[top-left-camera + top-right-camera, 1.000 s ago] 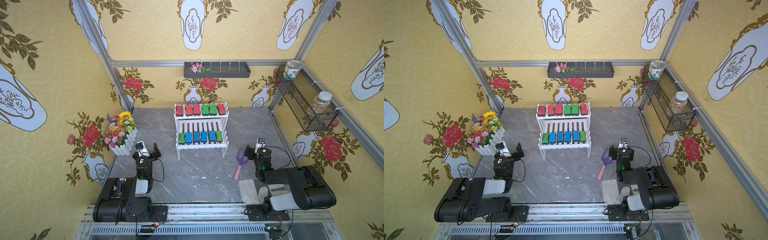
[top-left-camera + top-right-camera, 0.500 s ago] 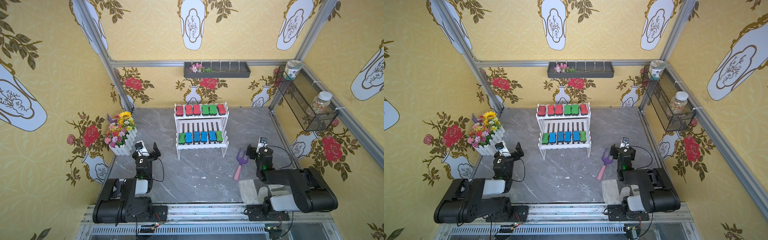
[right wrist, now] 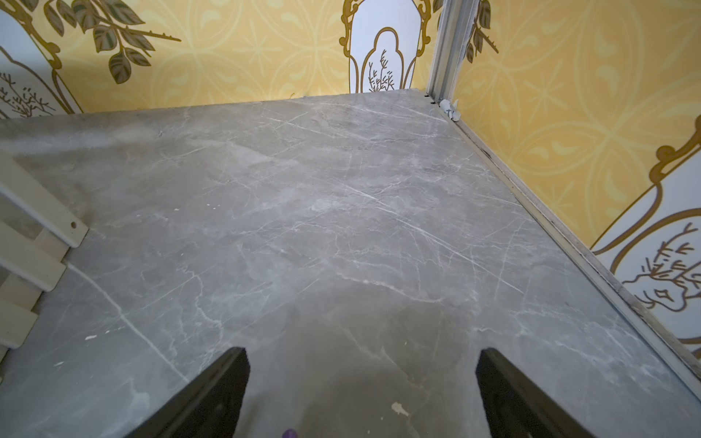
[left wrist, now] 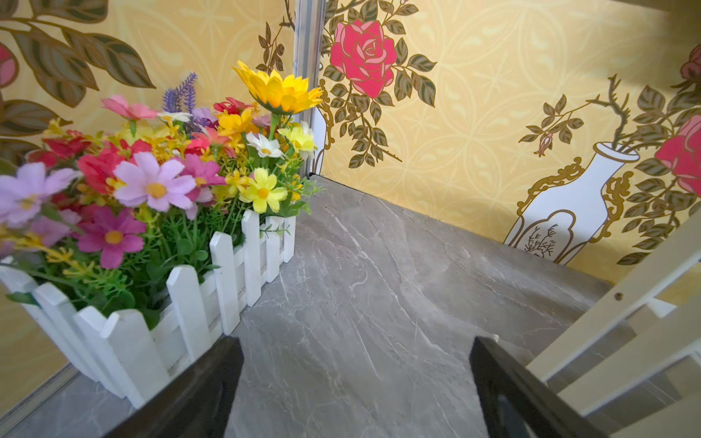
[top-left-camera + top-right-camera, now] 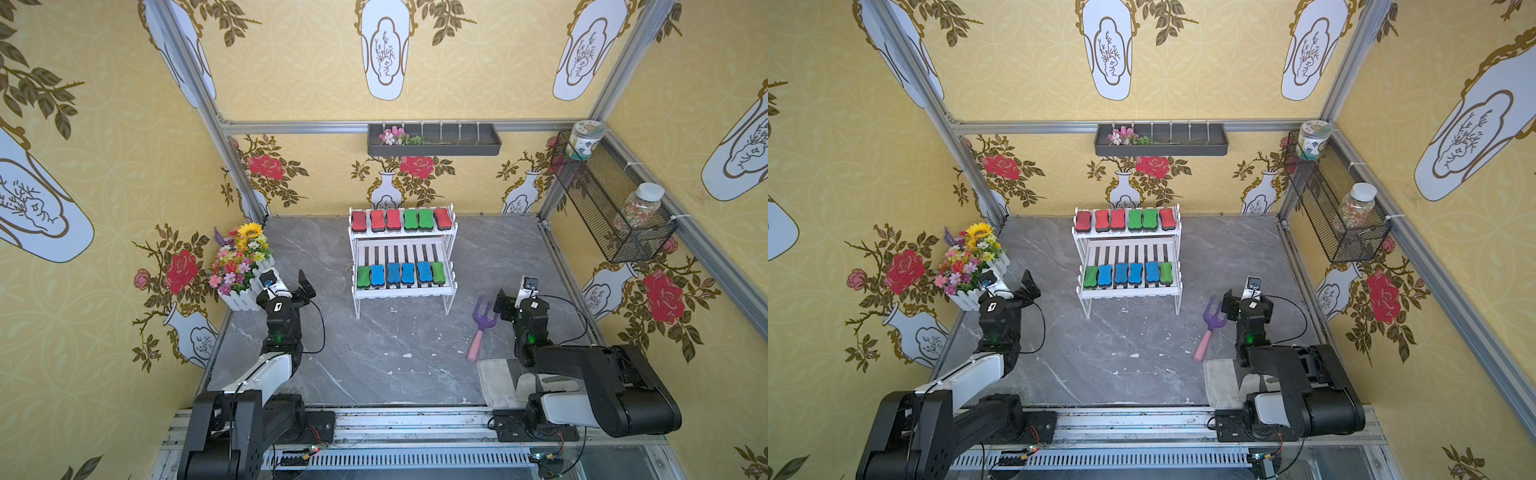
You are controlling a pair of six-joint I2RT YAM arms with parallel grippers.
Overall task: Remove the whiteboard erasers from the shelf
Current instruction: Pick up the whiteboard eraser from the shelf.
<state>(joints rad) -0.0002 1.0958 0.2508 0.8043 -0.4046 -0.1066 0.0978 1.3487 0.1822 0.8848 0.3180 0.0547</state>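
Observation:
The white two-tier shelf (image 5: 403,293) (image 5: 1129,293) stands at the middle back of the grey table. Its top tier holds several whiteboard erasers, red (image 5: 377,220) and green (image 5: 425,219). The lower tier holds several blue ones (image 5: 393,273) with a green one (image 5: 363,277) at each end. My left gripper (image 5: 291,286) (image 4: 356,341) hovers open and empty to the shelf's front left, beside the flowers. My right gripper (image 5: 515,301) (image 3: 362,352) hovers open and empty to the shelf's front right. Each wrist view catches only the shelf's rails (image 4: 626,288) (image 3: 41,212), with no erasers in sight.
A white picket planter of flowers (image 5: 243,266) sits by the left wall. A purple and pink garden fork (image 5: 482,328) lies just left of the right gripper, with a grey cloth (image 5: 498,380) in front of it. A dark wall tray (image 5: 434,139) and a wire basket (image 5: 611,208) with jars hang above.
My left gripper has risen a little, and both grippers stay open. The erasers and shelf have not moved.

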